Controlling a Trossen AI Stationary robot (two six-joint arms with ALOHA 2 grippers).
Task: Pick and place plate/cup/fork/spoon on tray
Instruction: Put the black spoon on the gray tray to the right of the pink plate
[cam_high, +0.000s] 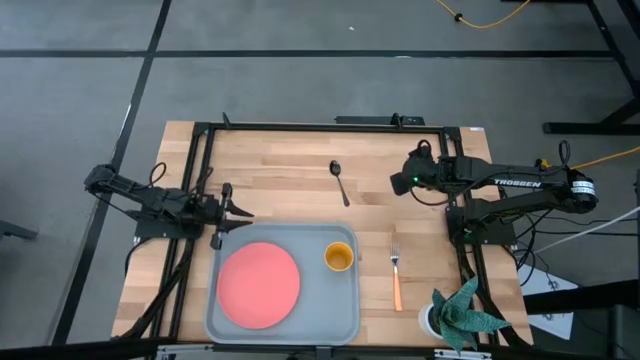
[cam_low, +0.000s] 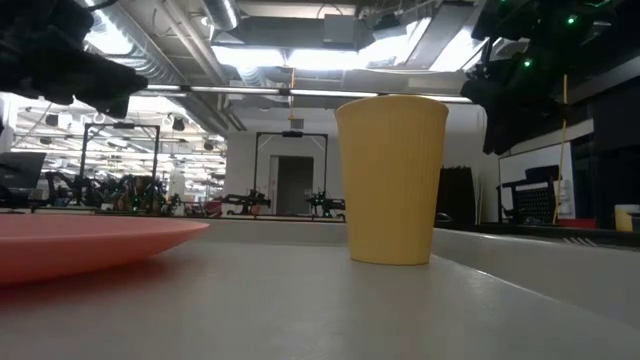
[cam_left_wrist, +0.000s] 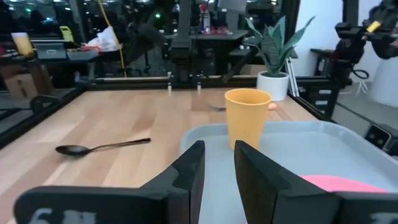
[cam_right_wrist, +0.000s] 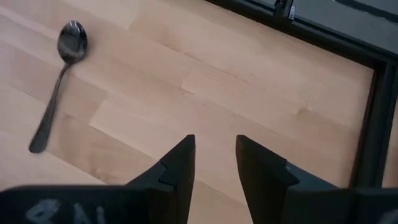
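Overhead, the right end effector (cam_high: 403, 182) is hovering empty, fingers slightly apart, near the spoon (cam_high: 340, 181), which is lying on the surface (cam_high: 290, 170) with its bowl pointing away from the tray (cam_high: 345, 320), its handle angling toward it.

Plate (cam_high: 259, 284) and cup (cam_high: 339, 258) on tray (cam_high: 285, 235) (fork (cam_high: 396, 275) beside)

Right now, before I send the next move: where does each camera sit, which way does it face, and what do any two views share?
High: overhead, straight down on the tray; both arms show.
Low: on the tray floor, level past the cup and plate; arms overhead.
Left wrist: past the open left gripper, over tray toward cup.
Right wrist: down past the open right gripper at the spoon.
Shared: both wrist views show the spoon.
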